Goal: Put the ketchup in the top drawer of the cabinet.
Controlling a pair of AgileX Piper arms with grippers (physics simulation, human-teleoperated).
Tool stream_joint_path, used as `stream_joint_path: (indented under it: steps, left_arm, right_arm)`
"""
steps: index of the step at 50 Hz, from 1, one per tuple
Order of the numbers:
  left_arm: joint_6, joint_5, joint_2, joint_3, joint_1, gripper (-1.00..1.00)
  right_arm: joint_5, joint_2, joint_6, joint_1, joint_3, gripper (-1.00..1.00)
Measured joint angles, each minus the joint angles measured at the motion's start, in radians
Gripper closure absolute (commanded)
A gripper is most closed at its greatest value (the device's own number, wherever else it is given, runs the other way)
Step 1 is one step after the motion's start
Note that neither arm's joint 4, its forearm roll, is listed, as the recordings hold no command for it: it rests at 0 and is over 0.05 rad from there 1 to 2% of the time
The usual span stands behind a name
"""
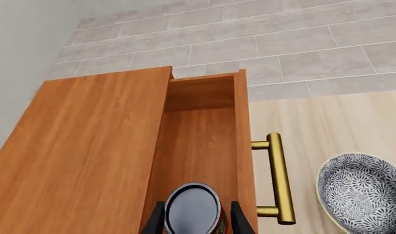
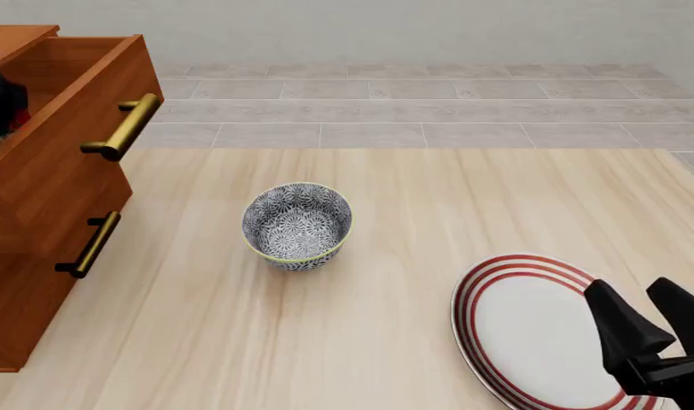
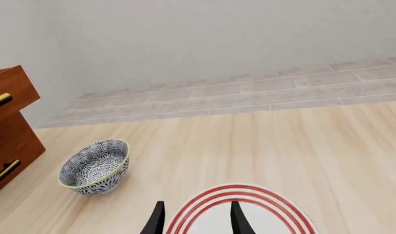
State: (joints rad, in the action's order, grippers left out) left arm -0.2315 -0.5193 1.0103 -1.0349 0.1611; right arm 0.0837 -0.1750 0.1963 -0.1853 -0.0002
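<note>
ketchup [image 1: 192, 210] | released between open left claw [image 1: 195, 218] fingers, in open top drawer [image 1: 201, 146] | right claw [image 3: 196, 218] parted, empty

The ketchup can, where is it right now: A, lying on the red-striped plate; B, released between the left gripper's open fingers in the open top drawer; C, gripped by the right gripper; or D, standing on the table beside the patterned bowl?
B: the left wrist view shows the ketchup between the open left gripper fingers, in the pulled-out top drawer, while the right gripper hangs empty above the plate.
</note>
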Motion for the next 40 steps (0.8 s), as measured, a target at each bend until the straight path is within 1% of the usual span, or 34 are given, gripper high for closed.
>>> stream_joint_path:
  steps: [20,40]
  left_arm:
    - [-0.002,-0.049,-0.031,-0.050,-0.011,-1.00]
    - [0.014,-0.124,-0.075,-0.145,-0.042,-1.00]
  right_arm:
    - [0.001,-0.003,0.001,-0.002,0.000,-1.00]
    - [0.004,-0.007,0.001,-0.004,0.000,-1.00]
